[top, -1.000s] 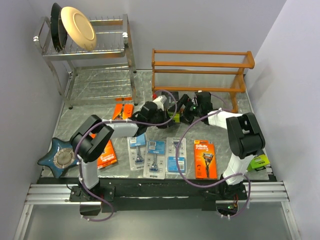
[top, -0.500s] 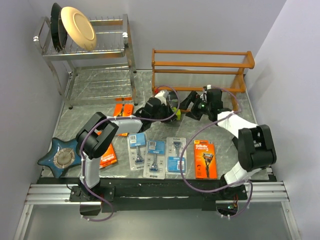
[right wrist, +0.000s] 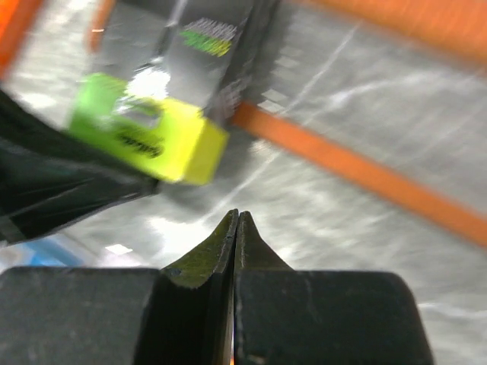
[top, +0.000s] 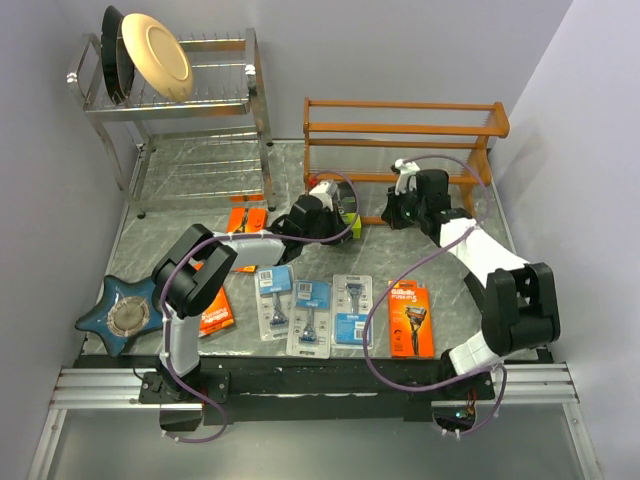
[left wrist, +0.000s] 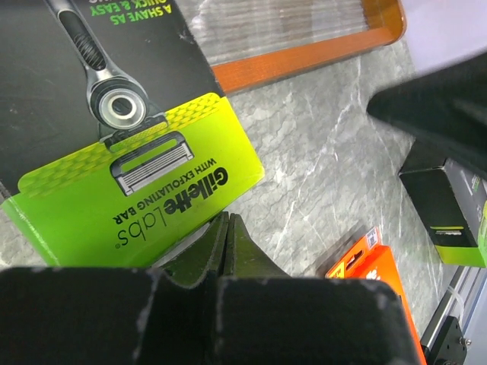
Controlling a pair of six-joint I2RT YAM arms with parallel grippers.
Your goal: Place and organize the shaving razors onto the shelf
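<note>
Two grippers are in view, each with its jaws pressed together and nothing between them. The left gripper (left wrist: 228, 224) sits low over the grey marbled table (top: 190, 225), its tips at the lime end of a lime-green-and-black cardboard razor box (left wrist: 137, 182). Whether they touch the box cannot be told. The box lies across the lowest rail of the low reddish-brown wooden shelf (top: 400, 128), with its black end on the shelf and its lime end sticking out over the table. The right gripper (right wrist: 237, 220) hangs just beside the same box, clear of it; that view is blurred.

Three pale blue-and-clear blister cards (top: 272, 298) (top: 310, 316) (top: 352, 308) lie side by side on the near part of the table. One flat orange razor pack (top: 410, 318) lies just right of them. Another (top: 245, 216) lies beside the left forearm, and a third (top: 213, 312) lies partly under that arm. A second black-and-lime box (left wrist: 445, 213) shows at the edge of the left wrist view.
</note>
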